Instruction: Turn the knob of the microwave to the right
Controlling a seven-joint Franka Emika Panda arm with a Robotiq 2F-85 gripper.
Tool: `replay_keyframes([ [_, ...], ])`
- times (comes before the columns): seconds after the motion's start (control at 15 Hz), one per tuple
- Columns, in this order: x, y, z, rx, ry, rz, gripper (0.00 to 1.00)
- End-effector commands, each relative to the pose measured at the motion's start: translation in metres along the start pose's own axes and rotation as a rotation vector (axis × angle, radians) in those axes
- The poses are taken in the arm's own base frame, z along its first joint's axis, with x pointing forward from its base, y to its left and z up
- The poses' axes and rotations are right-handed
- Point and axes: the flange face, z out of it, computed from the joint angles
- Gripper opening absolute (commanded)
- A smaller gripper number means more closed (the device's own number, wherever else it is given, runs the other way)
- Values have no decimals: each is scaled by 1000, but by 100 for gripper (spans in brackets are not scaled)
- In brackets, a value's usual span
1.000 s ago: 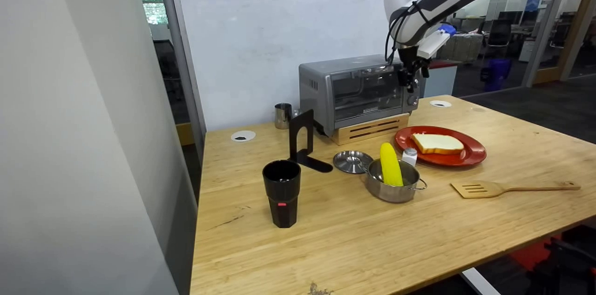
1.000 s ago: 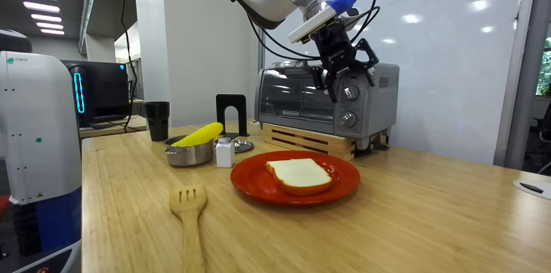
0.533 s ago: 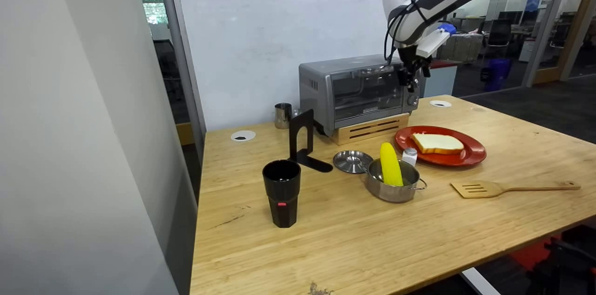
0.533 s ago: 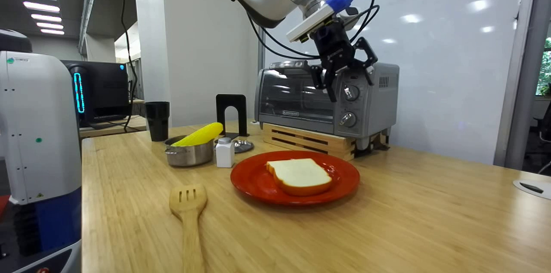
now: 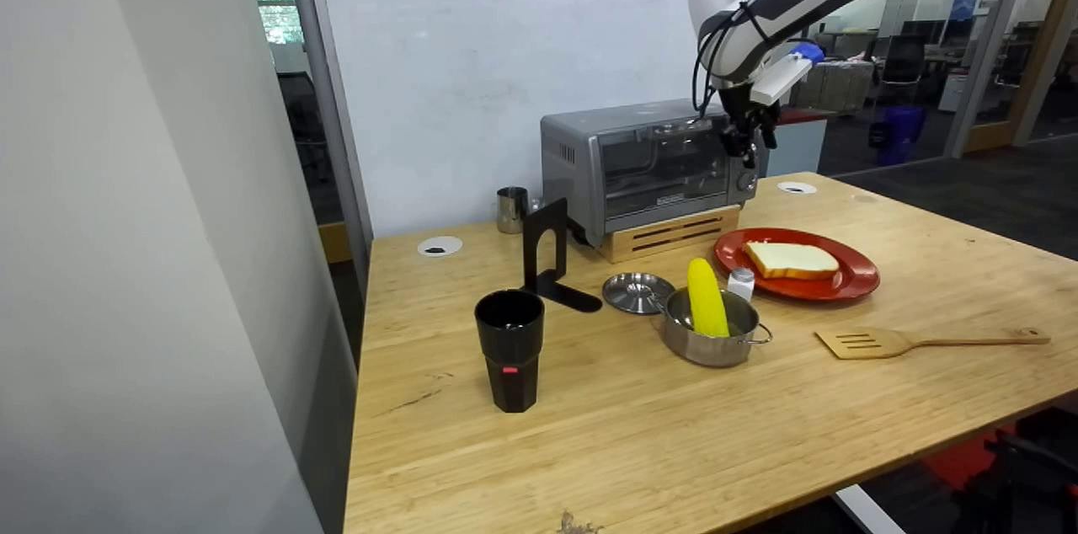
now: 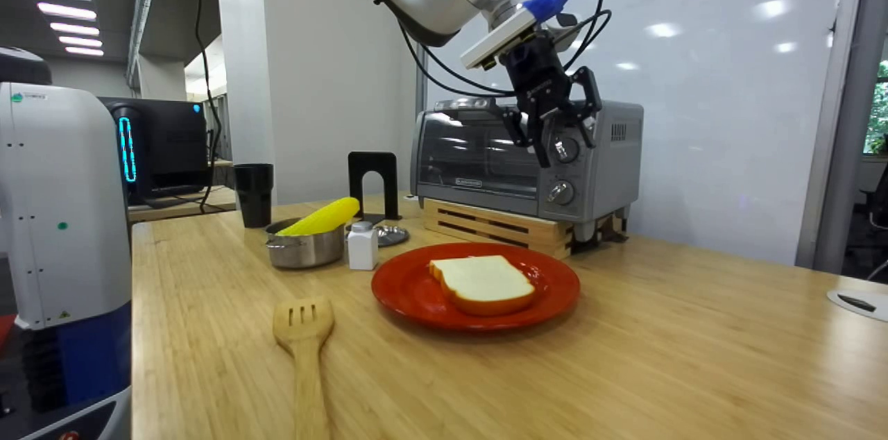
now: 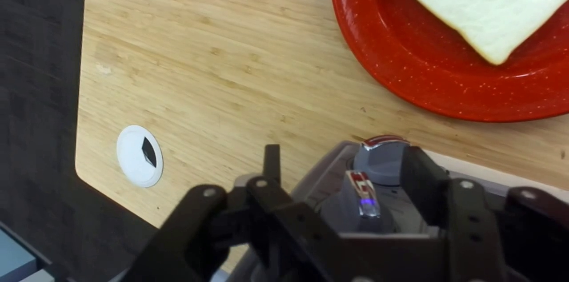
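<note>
The microwave, a silver-grey toaster oven (image 6: 616, 155) with a dark glass door, stands at the back of the table in both exterior views (image 5: 581, 134). Its right panel carries an upper knob (image 6: 567, 149) and a lower knob (image 6: 560, 192), grey with chrome grips. My gripper (image 6: 567, 153) is in front of the upper knob, pointing down at the panel. In the wrist view the gripper (image 7: 343, 157) is open, with one finger on each side of the upper knob (image 7: 342, 208); the lower knob (image 7: 382, 164) lies beyond. Contact with the knob cannot be told.
The oven rests on a wooden stand (image 5: 669, 232). A red plate (image 6: 409, 298) with a bread slice (image 6: 485, 284) sits in front. A pot (image 5: 707, 350) with a yellow item, a white shaker (image 6: 363, 249), a spatula (image 6: 305, 329), a black cup (image 5: 510, 349) and a black bookend (image 5: 546, 243) stand around.
The gripper's fingers have come somewhat closer together, and the hand has shifted very slightly toward the door side. The knobs and table objects have not visibly moved.
</note>
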Motion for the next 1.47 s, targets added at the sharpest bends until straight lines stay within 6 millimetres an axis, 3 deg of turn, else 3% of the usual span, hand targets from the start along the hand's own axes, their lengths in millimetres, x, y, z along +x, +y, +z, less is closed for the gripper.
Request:
replay_keyframes([
  [0.0, 6, 0, 3, 3, -19, 14, 41],
  [0.4, 7, 0, 2, 11, -18, 11, 1],
  [0.8, 3, 14, -6, 82, 9, 35, 3],
  [1.4, -19, 53, -13, 262, 76, 79, 3],
])
